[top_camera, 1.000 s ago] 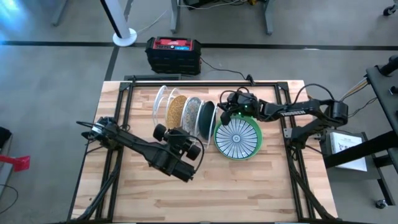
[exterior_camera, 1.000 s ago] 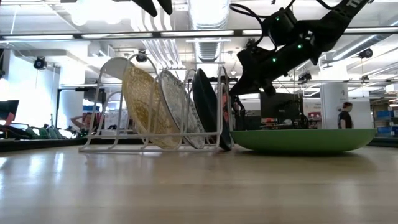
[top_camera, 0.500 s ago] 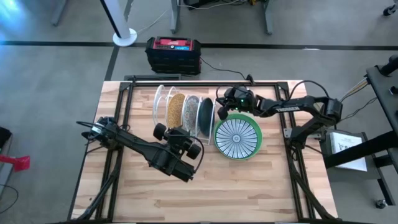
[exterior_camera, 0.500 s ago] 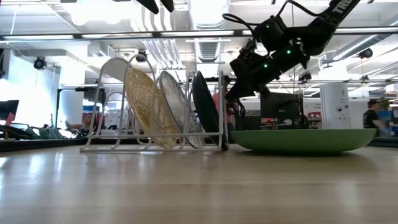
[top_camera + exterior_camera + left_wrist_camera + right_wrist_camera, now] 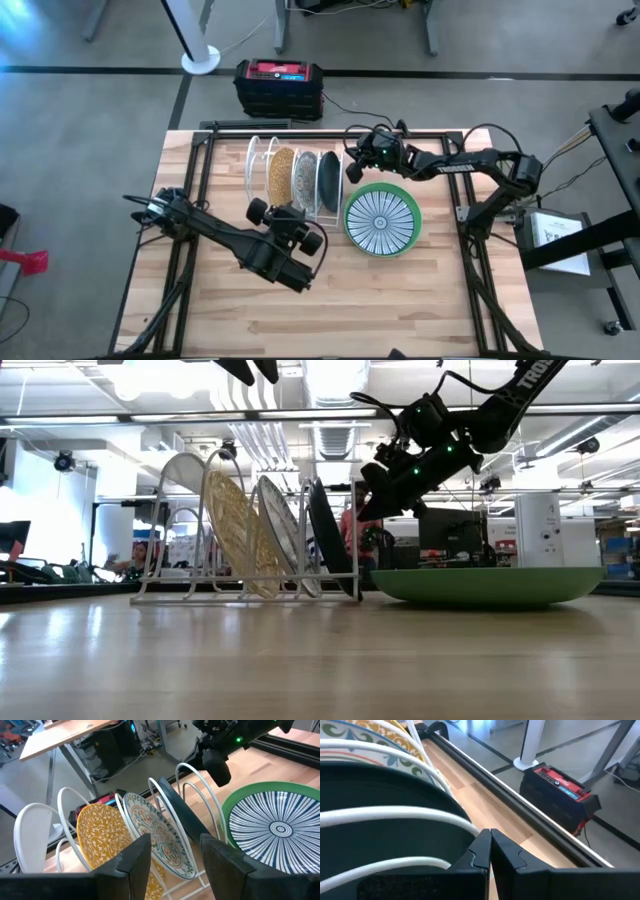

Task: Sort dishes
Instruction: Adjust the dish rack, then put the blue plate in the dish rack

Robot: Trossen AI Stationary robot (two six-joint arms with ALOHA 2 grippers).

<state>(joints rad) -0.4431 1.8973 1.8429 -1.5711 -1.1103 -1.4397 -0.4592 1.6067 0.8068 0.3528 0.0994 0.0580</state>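
From above, we see three plates standing in the white wire rack (image 5: pixel 262 170): the mustard plate (image 5: pixel 282 174), the floral plate (image 5: pixel 305 176) and the dark teal plate (image 5: pixel 329 180). The green-rimmed plate (image 5: pixel 381 221) lies flat just beside it.

At table level, the right gripper (image 5: pixel 372 478) hangs above the rack's end.

The left wrist camera shows the left gripper (image 5: pixel 175 857) spread open and empty near the rack.

The right wrist camera shows the right gripper's fingers (image 5: pixel 481 851) pressed together, holding nothing (teal plate looks slotted). We judge the next move is picking up the flat plate by its rim.
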